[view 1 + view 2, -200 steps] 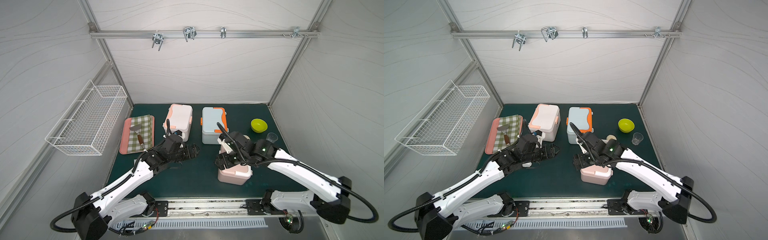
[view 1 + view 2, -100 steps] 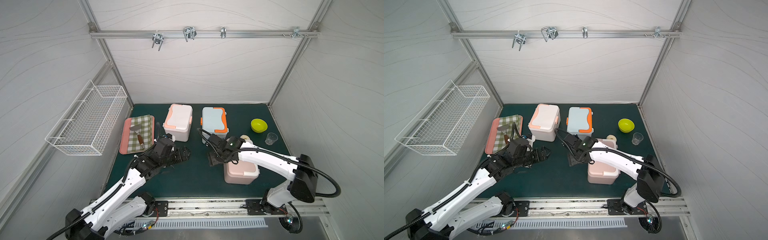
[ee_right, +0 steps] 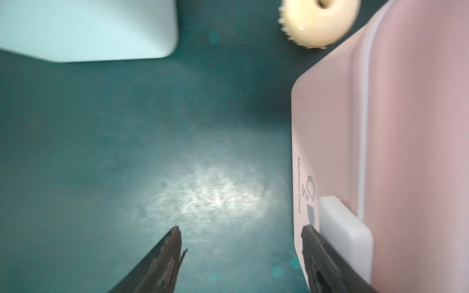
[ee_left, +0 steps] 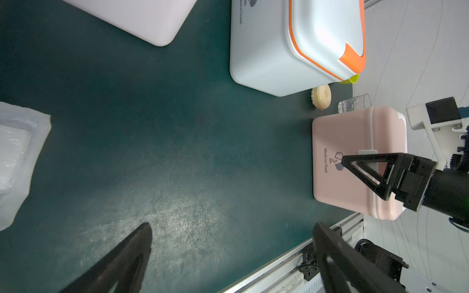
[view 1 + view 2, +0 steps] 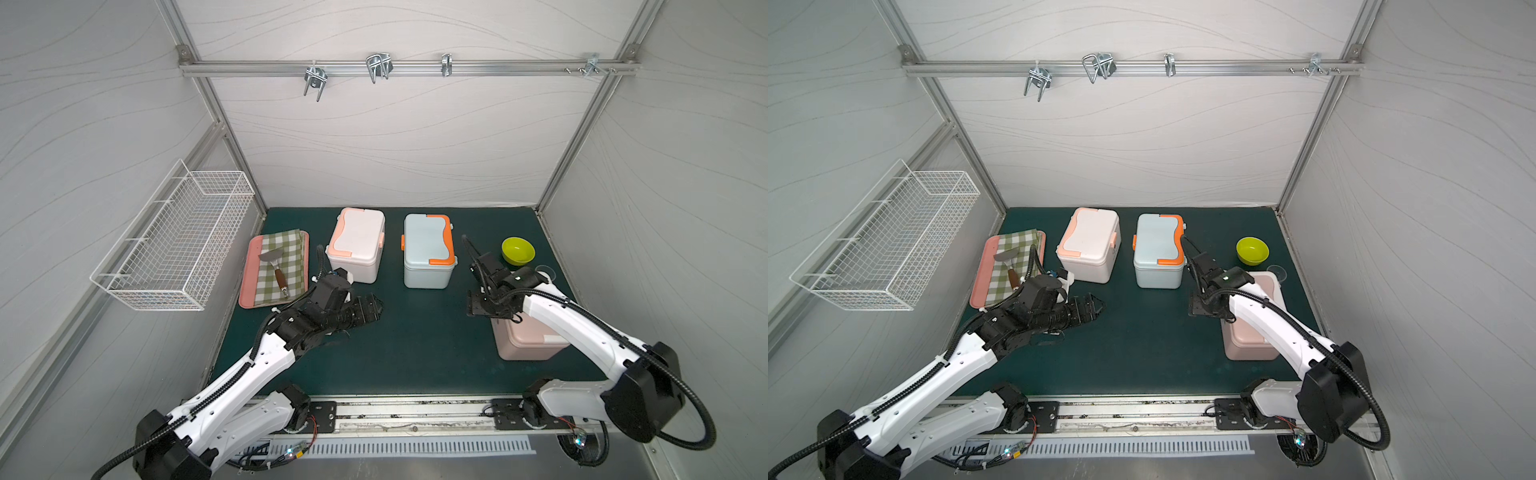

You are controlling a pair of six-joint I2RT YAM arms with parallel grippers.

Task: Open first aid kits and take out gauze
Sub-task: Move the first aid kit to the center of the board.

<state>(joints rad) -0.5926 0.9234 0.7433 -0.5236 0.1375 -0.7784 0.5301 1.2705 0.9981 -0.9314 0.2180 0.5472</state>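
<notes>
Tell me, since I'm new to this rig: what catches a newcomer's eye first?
Three closed plastic boxes on the dark green mat: a white box with peach trim and a light blue box with orange trim side by side at the back, a pale pink box nearer on the right. The right claw hangs open at the pink box's white latch; the left claw is open over bare mat.

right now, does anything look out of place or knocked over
nothing spilled or tipped. only oddity: a wrapped gauze pad lies loose on the mat while the pink kit, white kit and blue kit all look shut
</notes>
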